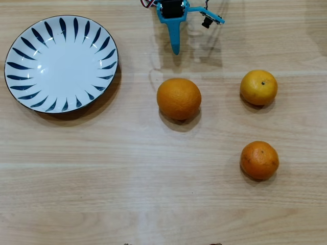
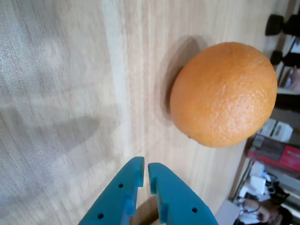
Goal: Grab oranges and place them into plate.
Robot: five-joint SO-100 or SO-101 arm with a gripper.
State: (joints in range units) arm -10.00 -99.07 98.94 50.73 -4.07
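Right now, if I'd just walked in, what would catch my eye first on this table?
Probably the white plate with dark blue strokes, empty at the overhead view's upper left. Then three oranges on bare wood: the largest mid-table, two smaller ones to the right. The blue gripper hangs nearly closed beside the largest.

Home or office room, light wood table [image 1: 153, 173], cluttered shelves with boxes [image 2: 276, 140] behind

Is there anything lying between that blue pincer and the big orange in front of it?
No. In the overhead view, only bare wooden table separates the closed blue plastic pincer from the large round deep-orange fruit; the wrist view agrees.
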